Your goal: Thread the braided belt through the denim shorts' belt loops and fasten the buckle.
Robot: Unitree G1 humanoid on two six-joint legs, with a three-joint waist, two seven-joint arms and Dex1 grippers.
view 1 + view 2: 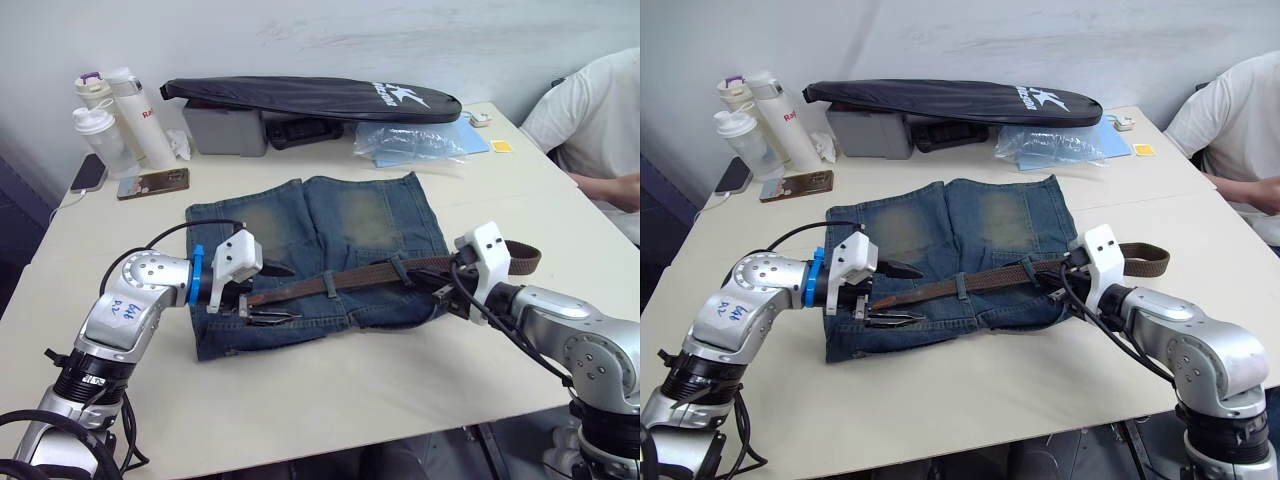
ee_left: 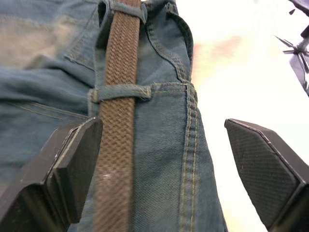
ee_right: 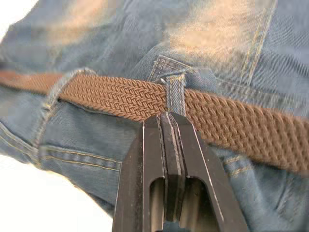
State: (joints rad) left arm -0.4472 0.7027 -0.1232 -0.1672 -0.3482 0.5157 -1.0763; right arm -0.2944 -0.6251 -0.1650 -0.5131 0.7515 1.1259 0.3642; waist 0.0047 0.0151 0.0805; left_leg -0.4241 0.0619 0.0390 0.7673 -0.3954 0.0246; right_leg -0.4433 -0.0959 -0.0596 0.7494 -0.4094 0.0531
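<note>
The denim shorts point(image 1: 370, 215) lie flat mid-table with the waistband toward me. The braided belt point(image 1: 360, 275) runs along the waistband under at least two belt loops point(image 1: 330, 284), and its far end curls off the shorts at the right point(image 1: 522, 258). My left gripper point(image 1: 278, 294) is open at the belt's left end, its fingers point(image 2: 72, 169) straddling the strap. My right gripper point(image 1: 440, 288) is shut, and its tips touch the belt's edge below a loop point(image 3: 175, 94). I cannot make out the buckle.
A long black bag point(image 1: 310, 98) lies over a grey box point(image 1: 225, 130) at the back. Bottles point(image 1: 120, 115) and a phone point(image 1: 153, 183) sit back left, a plastic bag point(image 1: 410, 140) back right. A seated person point(image 1: 590, 110) is at the far right.
</note>
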